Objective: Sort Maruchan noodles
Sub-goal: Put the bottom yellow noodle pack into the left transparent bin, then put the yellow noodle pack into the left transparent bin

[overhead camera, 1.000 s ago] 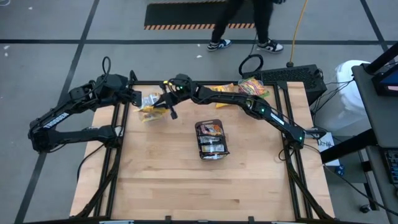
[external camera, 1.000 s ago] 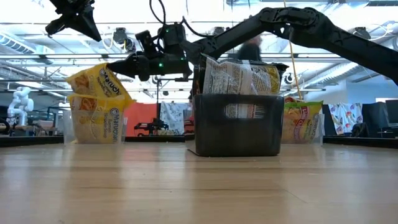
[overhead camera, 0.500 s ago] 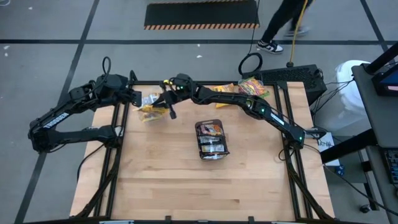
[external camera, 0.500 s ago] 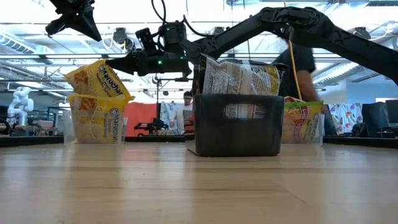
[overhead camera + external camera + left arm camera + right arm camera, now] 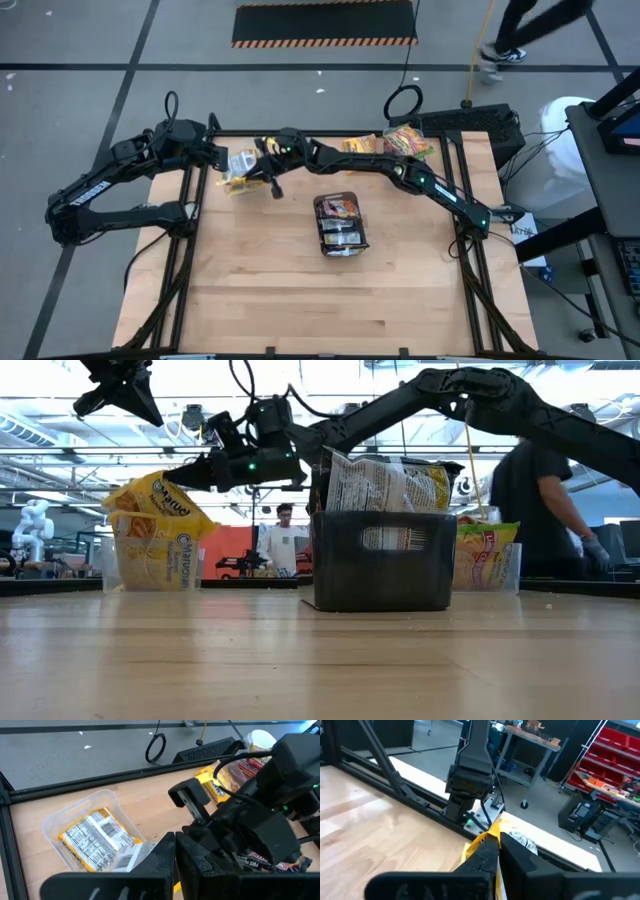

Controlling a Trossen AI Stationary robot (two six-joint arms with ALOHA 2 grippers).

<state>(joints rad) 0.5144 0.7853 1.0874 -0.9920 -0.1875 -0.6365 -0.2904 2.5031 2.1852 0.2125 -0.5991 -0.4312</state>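
A yellow Maruchan packet (image 5: 160, 502) hangs from my right gripper (image 5: 186, 475) over the clear tub (image 5: 118, 572) at the table's far left, which holds more yellow packets (image 5: 95, 837). The right gripper (image 5: 262, 165) is shut on it. My left gripper (image 5: 215, 155) waits shut just left of the tub, raised above it (image 5: 125, 395). The dark grey tray (image 5: 340, 248) at mid-table holds dark brown packets (image 5: 340, 208) standing on edge. A second clear tub (image 5: 510, 570) at the far right holds green-edged orange packets (image 5: 405, 140). My right gripper pinches the yellow packet by its upper edge (image 5: 479, 841) between both fingers, reaching in from the table's right and slanting down. The packet hangs tilted below the fingers, with its lower part inside the tub on the packets lying there (image 5: 165, 550).
More packets (image 5: 358, 146) lie loose at the far edge between the tubs. Black frame rails (image 5: 190, 215) run along the table's sides. The near half of the wooden table (image 5: 320, 300) is bare. A person (image 5: 545, 490) stands behind the table's far right.
My right gripper has barely moved, staying shut on the yellow packet. The packet has sunk slightly lower and tipped, so its lower part now sits in the left tub. Behind the table, a person has walked to the right.
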